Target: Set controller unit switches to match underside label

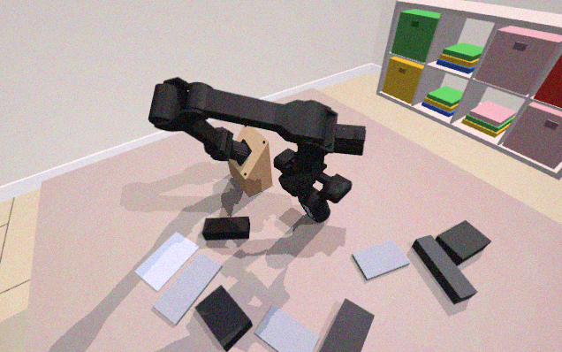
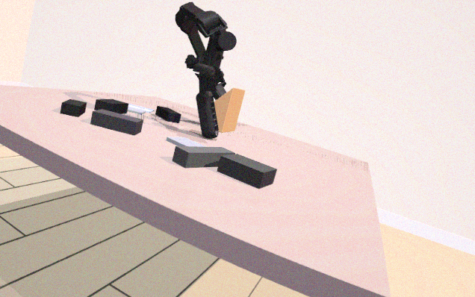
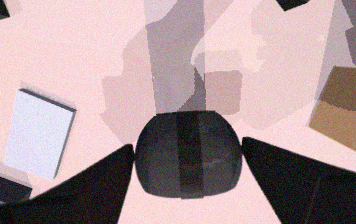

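The dark grey controller unit (image 1: 316, 207) stands on end, long axis upright, with its lower end at or just above the pink bench; it also shows in the exterior view (image 2: 207, 115). My gripper (image 1: 315, 191) points straight down over it, with a finger on each side of its upper end. In the wrist view the unit (image 3: 188, 155) shows end-on as a dark rounded shape, and both fingertips touch its sides. The switches and the label cannot be read in any view; a face with pale markings shows only as a thin strip in the top and exterior views.
A tan wedge block (image 1: 252, 161) stands just behind the unit. A small dark block (image 1: 226, 227) lies in front to the left. White plates (image 1: 167, 260) (image 1: 381, 259) and dark blocks (image 1: 444, 267) (image 1: 463, 241) lie toward the front. A shelf unit (image 1: 482, 75) stands off the bench.
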You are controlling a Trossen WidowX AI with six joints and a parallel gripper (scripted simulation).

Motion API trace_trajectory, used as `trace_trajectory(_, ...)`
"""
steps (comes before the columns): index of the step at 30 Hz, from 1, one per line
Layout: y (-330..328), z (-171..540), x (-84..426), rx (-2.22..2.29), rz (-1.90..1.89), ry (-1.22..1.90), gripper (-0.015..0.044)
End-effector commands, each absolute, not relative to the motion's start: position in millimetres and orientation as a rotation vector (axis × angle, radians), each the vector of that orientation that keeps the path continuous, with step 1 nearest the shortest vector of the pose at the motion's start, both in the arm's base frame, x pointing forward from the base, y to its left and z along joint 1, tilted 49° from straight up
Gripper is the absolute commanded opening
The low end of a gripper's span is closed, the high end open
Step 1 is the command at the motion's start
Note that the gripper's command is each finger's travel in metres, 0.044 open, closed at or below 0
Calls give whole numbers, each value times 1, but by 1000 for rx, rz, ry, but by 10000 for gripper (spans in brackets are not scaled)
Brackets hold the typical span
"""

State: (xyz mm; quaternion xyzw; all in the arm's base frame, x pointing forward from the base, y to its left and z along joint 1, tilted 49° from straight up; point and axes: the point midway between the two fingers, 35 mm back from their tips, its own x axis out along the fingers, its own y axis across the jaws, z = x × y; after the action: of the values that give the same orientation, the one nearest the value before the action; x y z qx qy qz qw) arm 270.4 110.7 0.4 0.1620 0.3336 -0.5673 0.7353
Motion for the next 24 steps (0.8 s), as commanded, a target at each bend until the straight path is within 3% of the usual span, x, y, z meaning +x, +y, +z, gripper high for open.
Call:
trace_trajectory(1, 105, 1, 270, 343, -1249, 734, 338)
trace_trajectory(24, 90, 9, 276, 342, -1249, 733, 338)
